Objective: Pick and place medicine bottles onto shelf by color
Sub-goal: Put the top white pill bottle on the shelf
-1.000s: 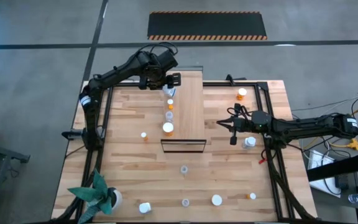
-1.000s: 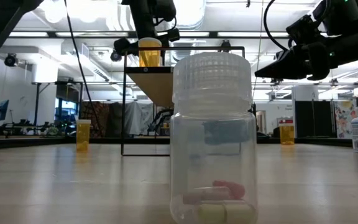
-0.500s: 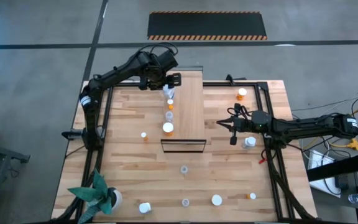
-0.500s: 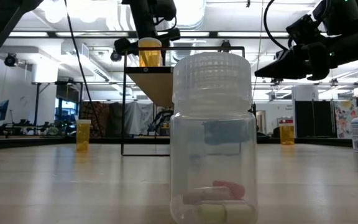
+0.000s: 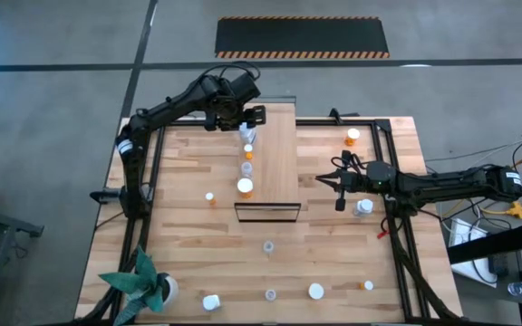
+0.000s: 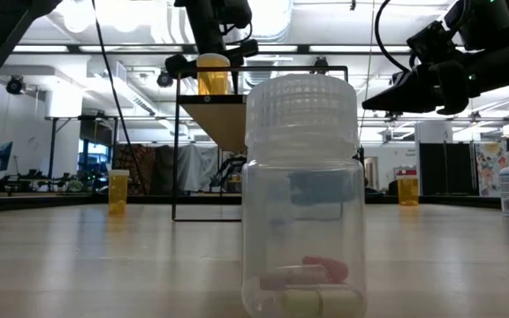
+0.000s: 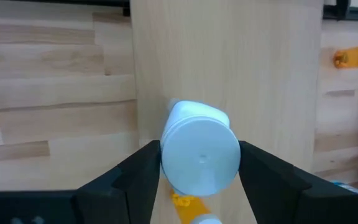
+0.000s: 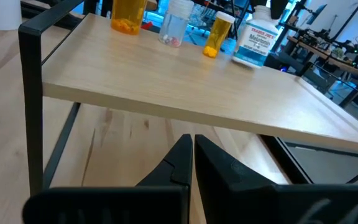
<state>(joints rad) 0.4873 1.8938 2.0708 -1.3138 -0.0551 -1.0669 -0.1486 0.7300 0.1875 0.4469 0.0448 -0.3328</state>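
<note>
The shelf (image 5: 279,154) stands mid-table, a pale board in a thin dark frame. Several bottles stand in a row along its left edge: a large orange one (image 5: 245,186), a clear one (image 5: 246,168), a small orange one (image 5: 247,152) and a white bottle with a blue label (image 5: 247,136). My left gripper (image 5: 250,122) hangs over the shelf's far end, part open around that white bottle (image 7: 201,152). My right gripper (image 5: 338,188) hovers right of the shelf, shut and empty; its fingers (image 8: 191,155) point under the board. My left gripper straddles the white bottle at its white cap (image 7: 201,155), one finger (image 7: 143,171) on each side. The fingers come from above, slanting from the table's far side. The bottle's base (image 8: 248,61) rests on the shelf board, and the bottle stands upright.
Loose bottles lie about the table: an orange one (image 5: 352,136) far right, a whitish one (image 5: 362,207) by my right arm, a small orange one (image 5: 210,196) left of the shelf, clear ones (image 5: 267,245) and white-capped ones (image 5: 316,291) nearer. A potted plant (image 5: 143,285) fills the near left corner.
</note>
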